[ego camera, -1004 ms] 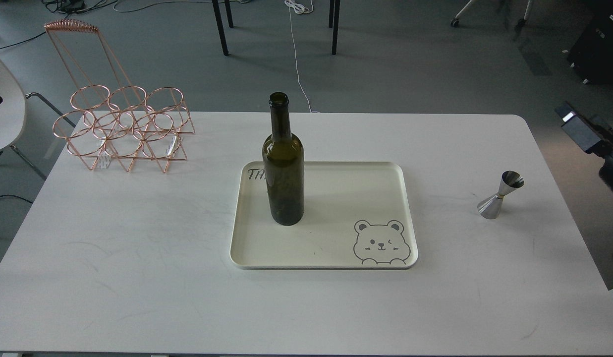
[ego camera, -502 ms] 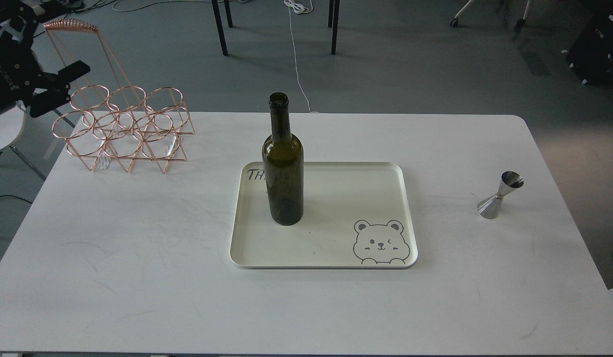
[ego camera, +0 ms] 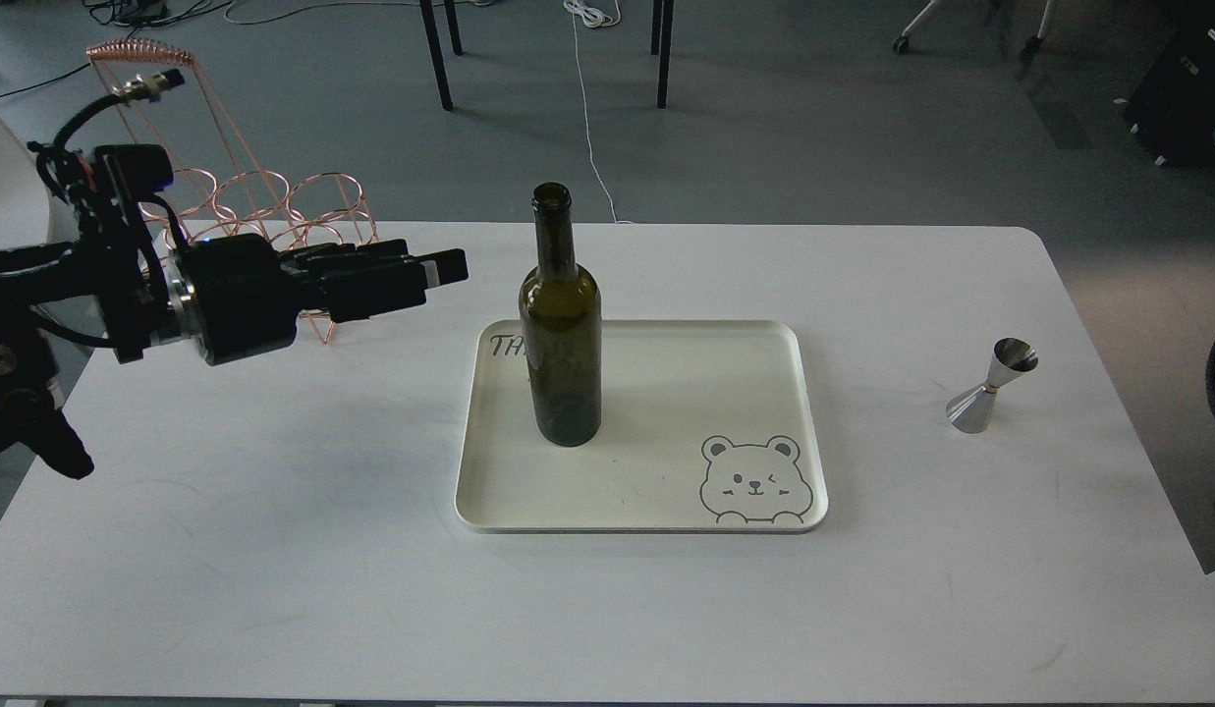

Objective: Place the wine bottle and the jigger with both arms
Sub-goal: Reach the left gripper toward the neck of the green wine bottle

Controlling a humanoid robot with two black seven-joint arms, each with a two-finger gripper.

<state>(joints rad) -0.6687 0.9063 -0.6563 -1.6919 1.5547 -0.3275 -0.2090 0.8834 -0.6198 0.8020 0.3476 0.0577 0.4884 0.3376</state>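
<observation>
Wine bottle [ego camera: 561, 324] stands upright on the tray's [ego camera: 666, 520] left side, just right of the left gripper [ego camera: 440, 270], fingers unresolved; jigger [ego camera: 990, 386] sits far right, right arm's gripper unseen

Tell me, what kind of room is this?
Probably a lab or office workspace, not a real bar: a plain white table on grey floor, loose cables trailing behind, and rolling chair legs at the back.
</observation>
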